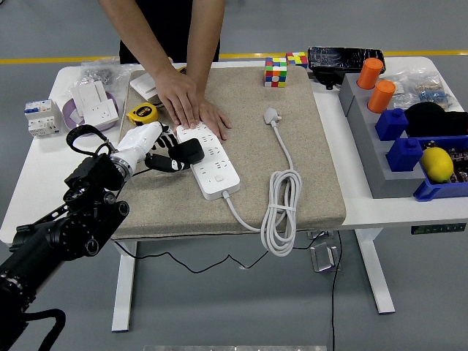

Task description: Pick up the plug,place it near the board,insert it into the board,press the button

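Note:
My left hand (162, 151) is shut on a black plug (185, 153) and holds it at the left edge of the white power strip (212, 162), which lies on the beige mat (248, 124). The plug touches or hovers just over the strip's left side; I cannot tell whether its pins are in a socket. A person's two hands (191, 106) press down on the strip's far end. The strip's own white cable (281, 212) coils at the right, ending in a white plug (272, 115). The right arm is out of view.
A yellow tape measure (142, 113) lies just behind my hand. White sockets and a breaker (42, 117) sit at the far left. Two colour cubes (276, 72) stand at the back. A grey block with orange cylinders (380, 96) and a blue bin with a lemon (437, 164) fill the right.

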Available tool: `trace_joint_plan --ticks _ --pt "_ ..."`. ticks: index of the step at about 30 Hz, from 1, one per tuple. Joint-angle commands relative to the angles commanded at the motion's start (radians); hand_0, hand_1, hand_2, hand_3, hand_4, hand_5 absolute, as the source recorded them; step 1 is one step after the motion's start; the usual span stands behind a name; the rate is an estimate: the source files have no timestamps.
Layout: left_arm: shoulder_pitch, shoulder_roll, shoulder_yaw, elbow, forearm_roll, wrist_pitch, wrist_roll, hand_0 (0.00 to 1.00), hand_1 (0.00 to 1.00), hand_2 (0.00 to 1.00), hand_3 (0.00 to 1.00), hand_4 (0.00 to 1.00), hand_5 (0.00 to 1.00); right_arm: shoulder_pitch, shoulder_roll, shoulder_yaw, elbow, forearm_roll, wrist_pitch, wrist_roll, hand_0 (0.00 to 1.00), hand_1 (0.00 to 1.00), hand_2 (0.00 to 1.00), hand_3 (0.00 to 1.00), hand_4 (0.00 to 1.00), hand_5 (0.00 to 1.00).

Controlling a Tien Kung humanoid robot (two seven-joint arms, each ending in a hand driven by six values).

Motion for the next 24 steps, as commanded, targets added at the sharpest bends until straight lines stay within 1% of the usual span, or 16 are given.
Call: trace_joint_plan --ticks 17,18,23,24 --pt "0.008 0.001 -0.002 -0.012 -0.019 -0.017 -0.005 0.446 0.570 0.467 0.430 0.682 0.219 -0.004 0.001 0.000 0.000 0.001 0.000 -0.001 0.888 0.805 0.771 0.807 0.998 0.998" --pt "0.008 0.001 -0.002 -0.013 -0.020 -0.019 -0.004 0.451 0.570 0.454 0.406 0.646 0.205 -0.004 0.001 -0.001 0.000 0.001 0.000 -0.001 0.888 0.805 0.771 0.807 0.998 0.998" --pt "0.013 0.004 -0.006 -0.023 -0.037 -0.031 -0.003 0.451 0.570 0.454 0.406 0.646 0.205 -0.004 0.001 0.001 0.000 0.001 0.000 0.000 0.888 0.805 0.771 0.807 0.998 0.998" --pt "0.014 0.004 -0.007 -0.024 -0.041 -0.032 -0.003 0.455 0.571 0.442 0.388 0.625 0.209 -0.004 0.001 0.001 0.000 0.001 0.000 0.000 0.888 0.805 0.771 0.807 0.998 0.998"
